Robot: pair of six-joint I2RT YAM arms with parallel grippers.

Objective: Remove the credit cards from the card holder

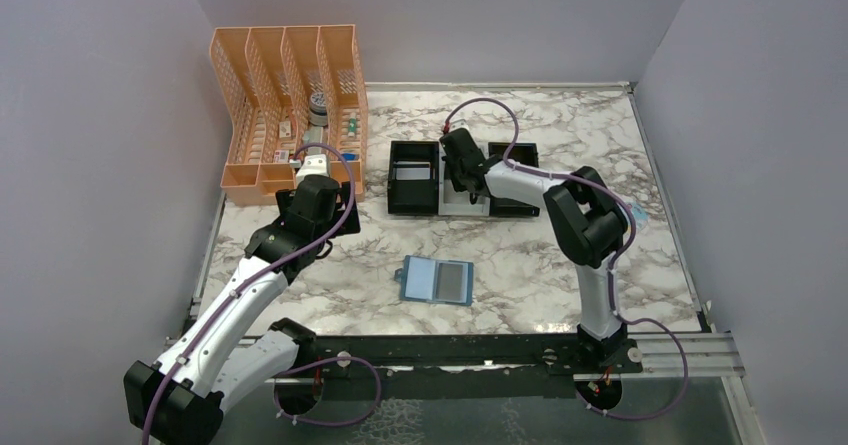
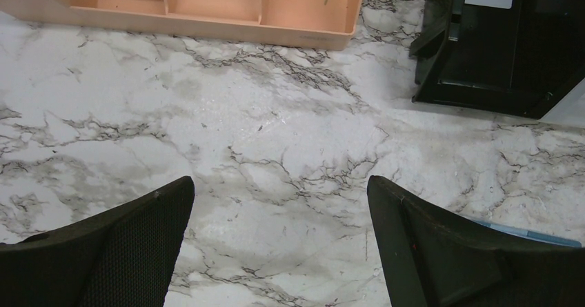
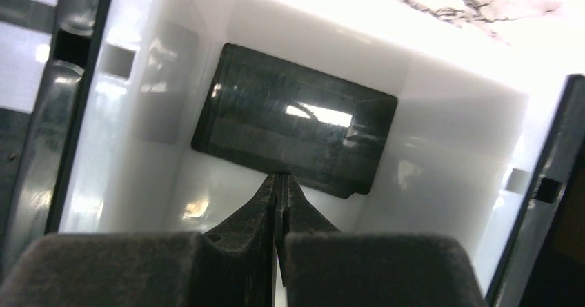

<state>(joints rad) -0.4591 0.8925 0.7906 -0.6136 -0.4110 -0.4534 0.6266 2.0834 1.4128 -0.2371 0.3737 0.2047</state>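
The card holder (image 1: 436, 281) is a teal-blue wallet lying open on the marble, near the middle front. Its right half looks grey; I cannot tell whether that is a card. A blue sliver of it shows behind the right finger in the left wrist view (image 2: 528, 234). A black card (image 3: 293, 127) lies flat on the floor of the tray's white middle compartment (image 3: 441, 183). My right gripper (image 3: 278, 177) is shut, its tips at the card's near edge; it shows reaching into the tray from above (image 1: 462, 170). A silver-grey card (image 1: 413, 172) lies in the tray's left black compartment. My left gripper (image 2: 279, 183) is open and empty over bare marble (image 1: 322, 205). No gold card shows.
The black-and-white three-compartment tray (image 1: 410, 203) stands at the table's middle back. An orange mesh organizer (image 1: 290, 115) with small items stands at the back left, its front edge close ahead of my left gripper (image 2: 207, 34). Grey walls enclose the table.
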